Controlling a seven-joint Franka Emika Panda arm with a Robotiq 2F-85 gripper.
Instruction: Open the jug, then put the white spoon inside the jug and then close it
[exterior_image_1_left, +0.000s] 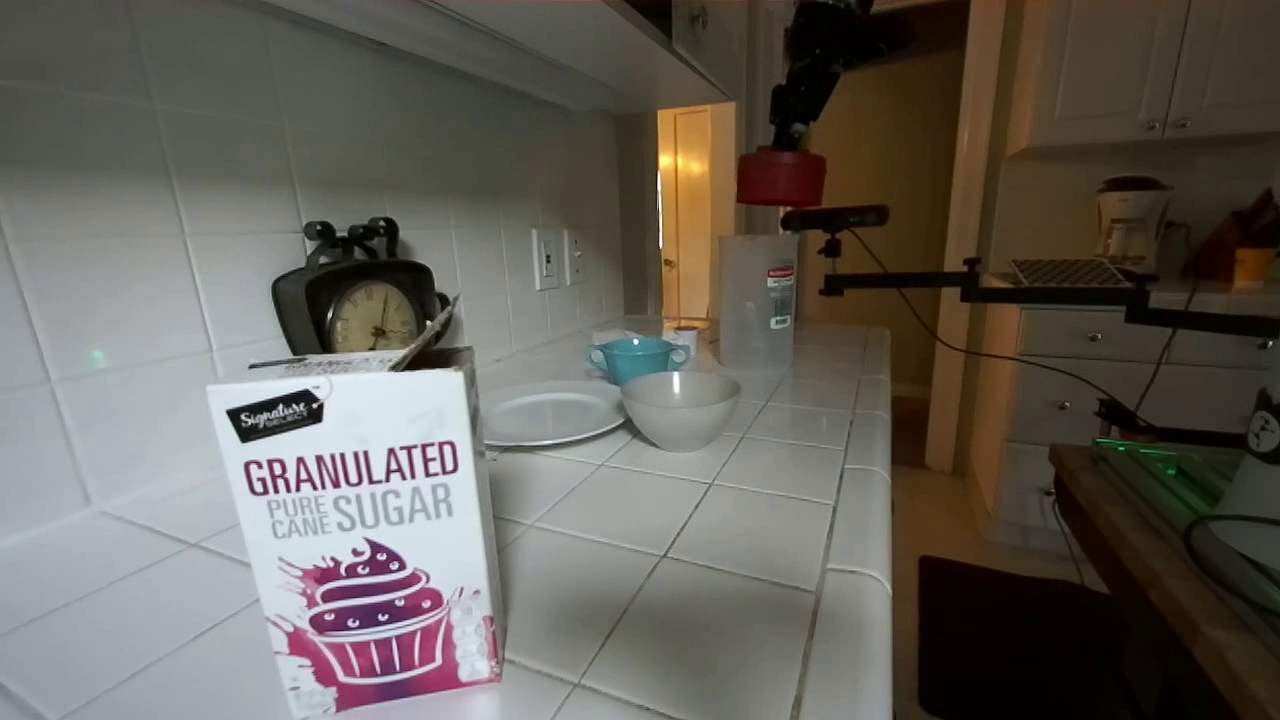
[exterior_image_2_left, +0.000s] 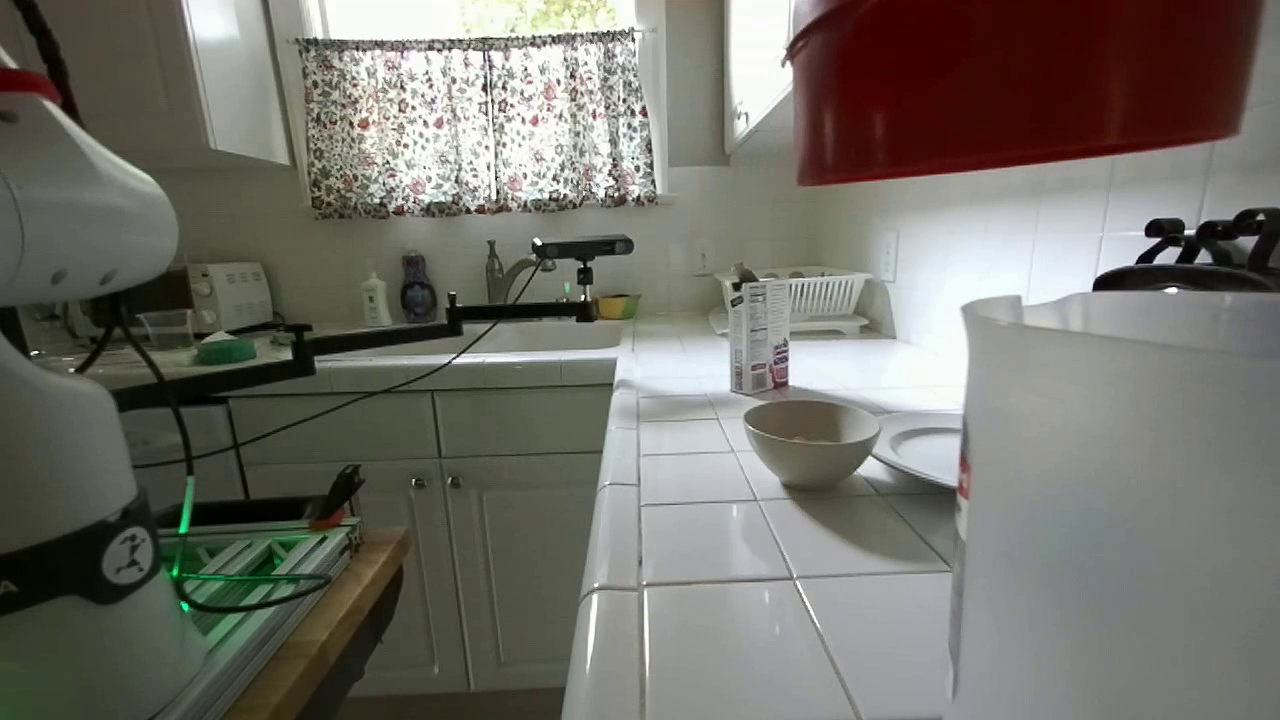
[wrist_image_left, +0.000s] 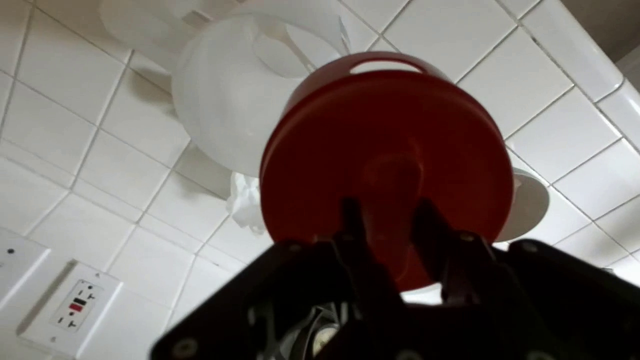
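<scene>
The clear jug (exterior_image_1_left: 752, 310) stands upright and uncovered on the tiled counter; it also shows in an exterior view (exterior_image_2_left: 1120, 520) and the wrist view (wrist_image_left: 225, 100). A pale spoon (wrist_image_left: 286, 37) shows through its mouth, apparently inside; the lid hides part of the view. My gripper (exterior_image_1_left: 790, 135) is shut on the ridge of the red lid (exterior_image_1_left: 780, 180). The lid also shows in an exterior view (exterior_image_2_left: 1020, 90) and the wrist view (wrist_image_left: 385, 120). The gripper (wrist_image_left: 389, 207) holds the lid above the jug, apart from it and a little to one side.
A beige bowl (exterior_image_1_left: 682, 415), a plate (exterior_image_1_left: 550, 412) and a turquoise two-handled cup (exterior_image_1_left: 640, 360) stand near the jug. A sugar box (exterior_image_1_left: 370, 540) and black clock (exterior_image_1_left: 360, 305) stand farther along. A camera (exterior_image_1_left: 835, 218) on a black arm is beside the counter edge.
</scene>
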